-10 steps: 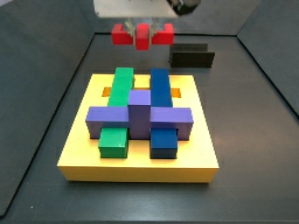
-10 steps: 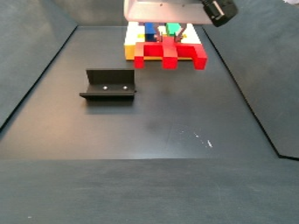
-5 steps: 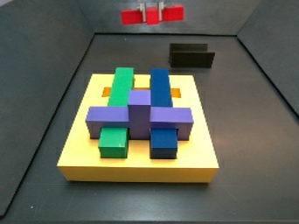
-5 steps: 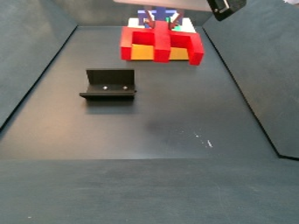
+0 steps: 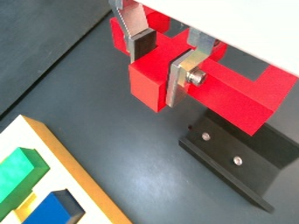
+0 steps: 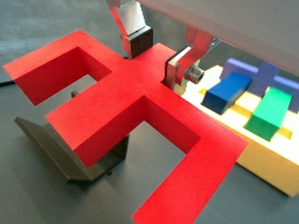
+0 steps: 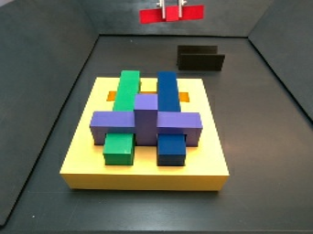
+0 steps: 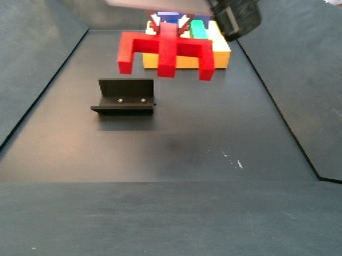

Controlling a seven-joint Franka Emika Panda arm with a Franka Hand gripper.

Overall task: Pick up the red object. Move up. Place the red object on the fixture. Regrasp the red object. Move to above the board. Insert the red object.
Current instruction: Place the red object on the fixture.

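My gripper (image 5: 162,63) is shut on the red object (image 5: 239,94), a bar with short prongs, its silver fingers (image 6: 138,41) clamping the middle prong. The red object (image 8: 167,52) hangs in the air, off the floor, above and slightly behind the fixture (image 8: 124,97). In a side view it sits at the very top of the picture (image 7: 169,14), with the gripper (image 7: 169,7) mostly cut off. The fixture (image 5: 233,162) lies right below the held piece in both wrist views. The board (image 7: 86,164) is a yellow slab carrying green, blue and purple blocks.
The purple cross block (image 7: 146,119) sits across the green (image 7: 127,88) and blue (image 7: 167,88) bars on the board. Dark walls close in the grey floor on both sides and at the back. The fixture (image 7: 200,59) stands behind the board.
The gripper has risen with the red object and shifted sideways toward the fixture. The board and the fixture have stayed put.
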